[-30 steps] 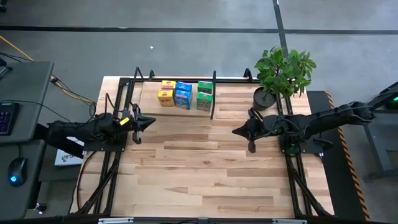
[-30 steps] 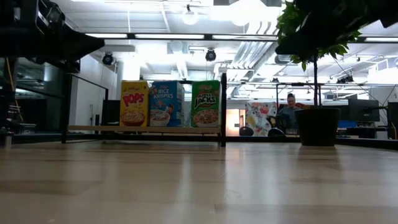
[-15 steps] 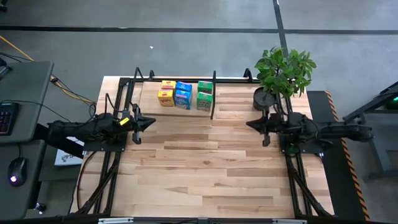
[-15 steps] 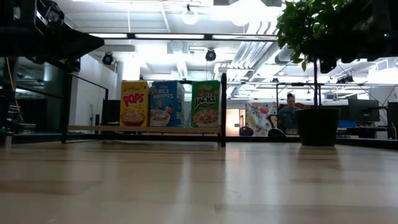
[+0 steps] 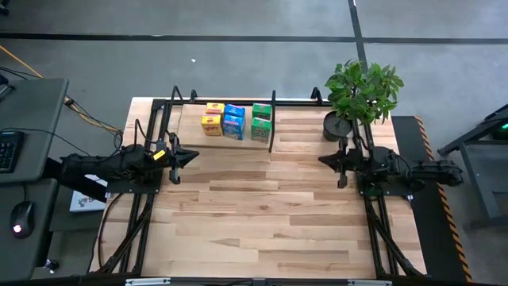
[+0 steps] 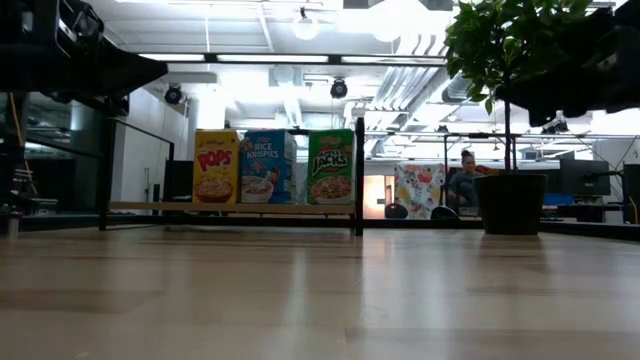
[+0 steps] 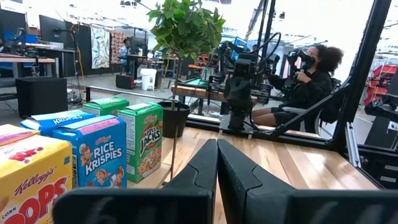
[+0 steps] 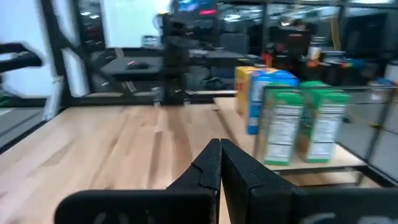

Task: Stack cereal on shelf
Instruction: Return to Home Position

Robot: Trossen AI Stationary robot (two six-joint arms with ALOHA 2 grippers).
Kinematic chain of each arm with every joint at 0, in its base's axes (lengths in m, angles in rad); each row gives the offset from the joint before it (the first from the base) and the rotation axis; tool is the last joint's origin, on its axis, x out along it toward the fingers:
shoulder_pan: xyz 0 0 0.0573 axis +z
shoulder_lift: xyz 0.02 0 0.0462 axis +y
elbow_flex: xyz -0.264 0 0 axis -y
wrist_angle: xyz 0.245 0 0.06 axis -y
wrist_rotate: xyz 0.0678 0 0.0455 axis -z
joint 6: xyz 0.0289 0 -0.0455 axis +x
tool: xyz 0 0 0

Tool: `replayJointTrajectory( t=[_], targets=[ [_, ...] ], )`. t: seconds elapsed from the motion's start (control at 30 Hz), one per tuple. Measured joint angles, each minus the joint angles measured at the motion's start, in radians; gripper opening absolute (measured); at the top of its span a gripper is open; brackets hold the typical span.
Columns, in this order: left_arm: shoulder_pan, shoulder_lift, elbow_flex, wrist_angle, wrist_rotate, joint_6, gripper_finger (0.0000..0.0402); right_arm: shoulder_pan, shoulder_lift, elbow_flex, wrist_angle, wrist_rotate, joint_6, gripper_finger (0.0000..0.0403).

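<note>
Six small cereal boxes stand upright on the shelf (image 5: 187,133) at the table's far edge, in two rows: yellow-orange (image 5: 212,120), blue (image 5: 233,121), green (image 5: 261,122). The low view shows the front three: yellow (image 6: 216,167), blue (image 6: 266,167), green (image 6: 331,167). The left wrist view shows them beside the black divider (image 7: 172,147). My left gripper (image 5: 194,156) hovers shut at the table's left side, near of the shelf. My right gripper (image 5: 322,160) is shut at the right side, beside the plant pot. Neither touches a box.
A potted plant (image 5: 361,95) stands at the far right corner, close to my right arm. Black frame bars run along both table sides. The wide middle and near part of the striped tabletop (image 5: 262,214) lies bare. People sit in the room beyond the table.
My right arm has drawn back toward the table's right edge, its gripper moving from near the shelf's divider side to beside the plant pot, staying shut. The left arm and the boxes have kept still.
</note>
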Motion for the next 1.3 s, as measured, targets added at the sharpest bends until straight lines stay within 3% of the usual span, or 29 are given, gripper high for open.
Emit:
replayJointTrajectory(
  t=[0.1, 0.3, 0.4, 1.3],
  targets=[
    [0.000, 0.002, 0.000, -0.014, 0.000, 0.000, 0.0003, 0.024, 0.015, -0.016, 0.059, -0.013, -0.010, 0.0000],
    [0.000, -0.002, 0.000, -0.037, 0.000, -0.001, 0.0003, 0.043, 0.019, -0.015, 0.064, 0.179, -0.018, 0.0000],
    [0.000, -0.002, 0.000, -0.059, 0.000, -0.001, 0.0003, 0.043, 0.019, -0.014, 0.064, 0.216, -0.031, 0.0000],
    [0.000, -0.003, 0.000, -0.075, 0.004, -0.001, 0.0003, 0.051, -0.007, -0.015, 0.070, 0.185, -0.034, 0.0000]
  ],
)
